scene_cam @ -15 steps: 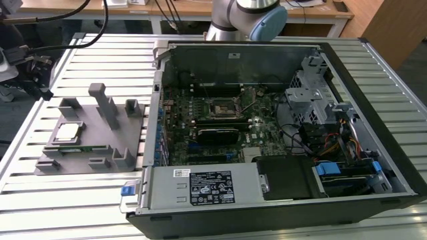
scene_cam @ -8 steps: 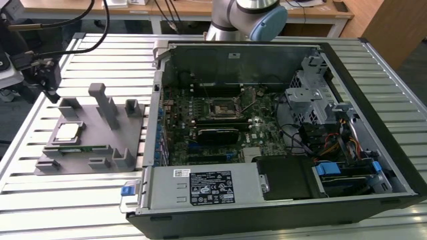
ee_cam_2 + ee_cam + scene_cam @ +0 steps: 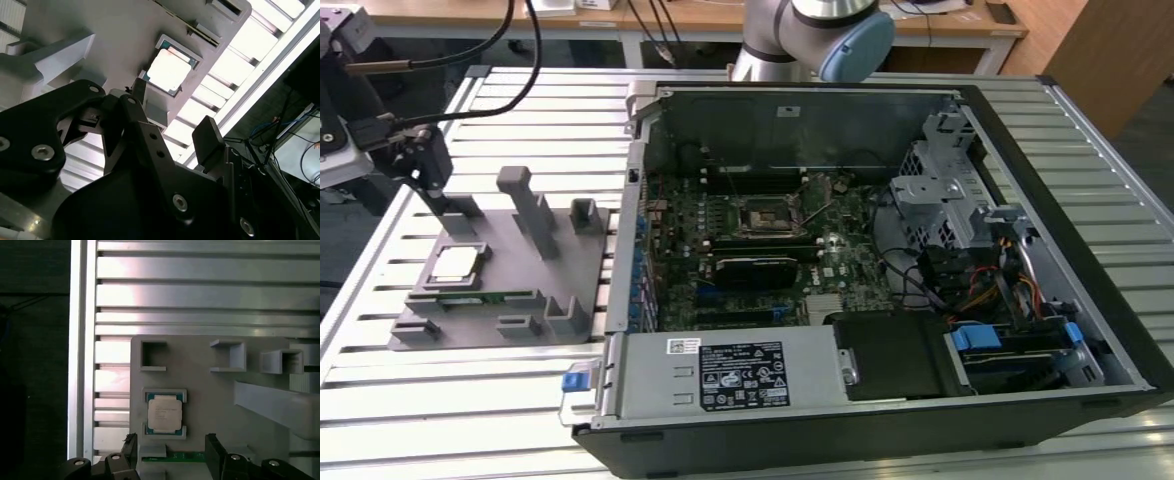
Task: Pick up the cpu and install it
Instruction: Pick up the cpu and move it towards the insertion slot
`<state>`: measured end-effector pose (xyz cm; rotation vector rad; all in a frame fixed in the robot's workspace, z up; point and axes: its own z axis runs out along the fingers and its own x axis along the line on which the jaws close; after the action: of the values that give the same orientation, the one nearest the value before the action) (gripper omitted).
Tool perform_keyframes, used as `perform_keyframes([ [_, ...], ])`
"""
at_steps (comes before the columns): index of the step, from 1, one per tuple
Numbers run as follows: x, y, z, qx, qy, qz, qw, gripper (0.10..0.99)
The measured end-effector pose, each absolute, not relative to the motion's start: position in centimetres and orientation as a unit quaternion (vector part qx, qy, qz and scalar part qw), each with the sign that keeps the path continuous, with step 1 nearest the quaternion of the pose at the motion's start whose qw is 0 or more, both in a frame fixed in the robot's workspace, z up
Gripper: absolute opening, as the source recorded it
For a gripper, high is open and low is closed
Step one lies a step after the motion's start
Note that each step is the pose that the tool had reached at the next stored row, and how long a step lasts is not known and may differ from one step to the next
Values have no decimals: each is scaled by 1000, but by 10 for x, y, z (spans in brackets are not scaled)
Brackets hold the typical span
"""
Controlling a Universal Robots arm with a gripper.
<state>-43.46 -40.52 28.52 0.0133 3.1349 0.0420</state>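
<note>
cpu [image 3: 164, 412], one, seemingly seated in grey holder [image 3: 210, 400]

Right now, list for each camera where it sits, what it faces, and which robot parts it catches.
Exterior view: off the arm, looking down over the slatted table at the open computer case and grey fixture; the arm and gripper show.
First wrist view: on the wrist, looking straight down on the cpu, the gripper's open fingertips in frame.
Second wrist view: on the wrist, looking obliquely past the gripper at the cpu.
Shared: all three show the cpu seated in the fixture.
</note>
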Motion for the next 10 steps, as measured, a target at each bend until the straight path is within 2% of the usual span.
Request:
perform_keyframes([
  [10,-435,-405,267,12,1000,16,3,647],
])
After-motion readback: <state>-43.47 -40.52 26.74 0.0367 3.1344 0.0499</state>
